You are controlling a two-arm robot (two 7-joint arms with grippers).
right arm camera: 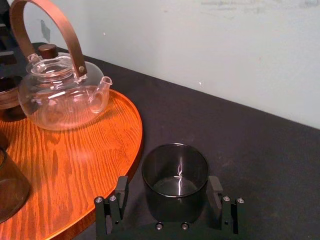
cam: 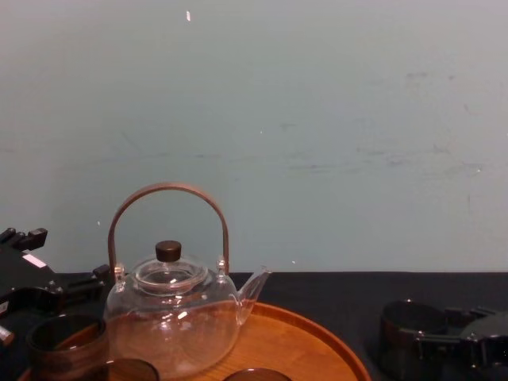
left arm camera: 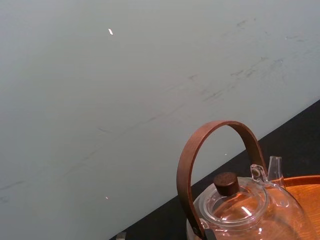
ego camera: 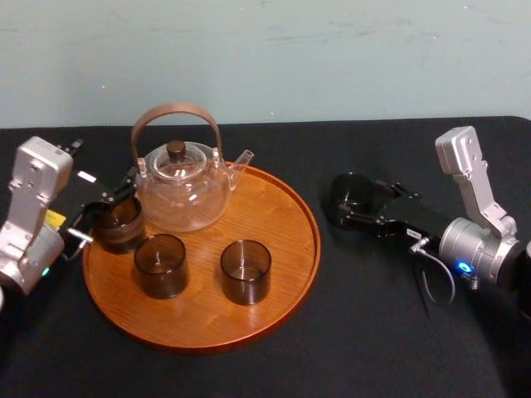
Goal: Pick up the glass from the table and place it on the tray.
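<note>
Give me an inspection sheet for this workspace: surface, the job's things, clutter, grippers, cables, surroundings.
Surface: table, black cloth, flat.
Job's things: dark glass stands upright on the table, right of the tray and apart from it.
Clutter: on the tray, a clear teapot, a left-edge glass, a front-left glass and a front-right glass.
Grippers: right gripper is open, its fingers either side of the dark glass; left gripper is at the tray's left edge by the left-edge glass.
Cables: grey cable loops at the right wrist.
Surroundings: pale wall behind the table.
</note>
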